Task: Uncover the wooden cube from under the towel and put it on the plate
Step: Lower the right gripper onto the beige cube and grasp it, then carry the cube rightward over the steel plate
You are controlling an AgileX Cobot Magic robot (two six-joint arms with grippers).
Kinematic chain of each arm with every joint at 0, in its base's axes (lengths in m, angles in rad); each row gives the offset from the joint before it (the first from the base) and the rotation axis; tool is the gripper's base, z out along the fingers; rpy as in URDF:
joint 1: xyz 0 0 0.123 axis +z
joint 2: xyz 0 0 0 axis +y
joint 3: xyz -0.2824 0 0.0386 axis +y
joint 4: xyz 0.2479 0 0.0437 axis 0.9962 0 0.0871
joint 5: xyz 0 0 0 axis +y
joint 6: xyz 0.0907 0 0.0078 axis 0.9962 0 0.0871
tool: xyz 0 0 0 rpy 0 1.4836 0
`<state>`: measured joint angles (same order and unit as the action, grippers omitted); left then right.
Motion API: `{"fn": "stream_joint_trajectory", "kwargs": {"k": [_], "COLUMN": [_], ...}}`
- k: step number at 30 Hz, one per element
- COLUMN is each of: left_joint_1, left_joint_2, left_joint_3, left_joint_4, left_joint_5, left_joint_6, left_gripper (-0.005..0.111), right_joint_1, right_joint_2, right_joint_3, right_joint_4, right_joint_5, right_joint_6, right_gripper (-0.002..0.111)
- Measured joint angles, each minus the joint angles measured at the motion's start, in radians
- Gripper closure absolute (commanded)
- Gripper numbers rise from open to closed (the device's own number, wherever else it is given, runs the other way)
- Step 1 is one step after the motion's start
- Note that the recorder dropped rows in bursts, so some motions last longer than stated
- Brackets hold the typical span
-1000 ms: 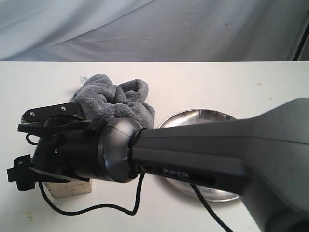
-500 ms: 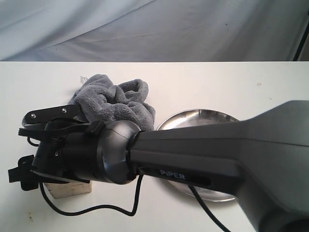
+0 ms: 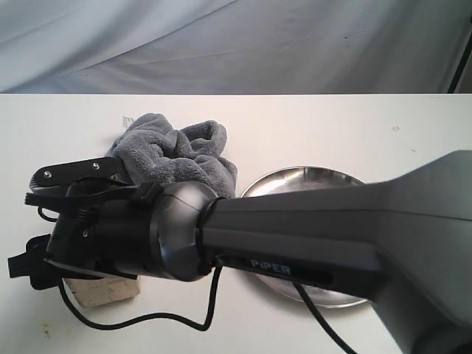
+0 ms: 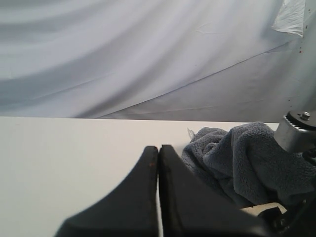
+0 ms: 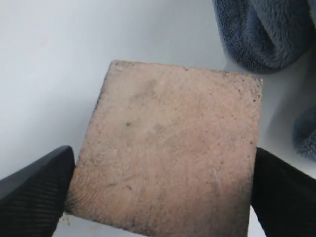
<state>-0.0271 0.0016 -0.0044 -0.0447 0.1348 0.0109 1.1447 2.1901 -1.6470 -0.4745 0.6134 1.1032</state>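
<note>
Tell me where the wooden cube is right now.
The wooden cube sits on the table at the exterior view's lower left, between the jaws of the right gripper, with the towel just beyond it and the plate to its right.

White tabletop [image 3: 332,125] is being shown matte and evenly lit. Pale grey backdrop cloth [image 3: 221,44] is being draped behind its far edge in long diagonal folds. A faint speck [image 3: 394,128] is being seen toward the tabletop's far right.
</note>
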Motion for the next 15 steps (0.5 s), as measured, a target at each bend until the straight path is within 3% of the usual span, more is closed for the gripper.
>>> {"fn": "stream_joint_trajectory", "kwargs": {"k": [15], "left_joint_1": [0.0], "left_joint_2": [0.0], "left_joint_3": [0.0], "left_joint_4": [0.0], "left_joint_5": [0.0], "left_joint_6": [0.0], "left_gripper": [0.105], "right_joint_1": [0.004], "right_joint_2": [-0.051], "right_joint_3": [0.0], "right_joint_4": [0.0], "right_joint_5": [0.099], "right_joint_6": [-0.181], "right_gripper": [0.047]}}
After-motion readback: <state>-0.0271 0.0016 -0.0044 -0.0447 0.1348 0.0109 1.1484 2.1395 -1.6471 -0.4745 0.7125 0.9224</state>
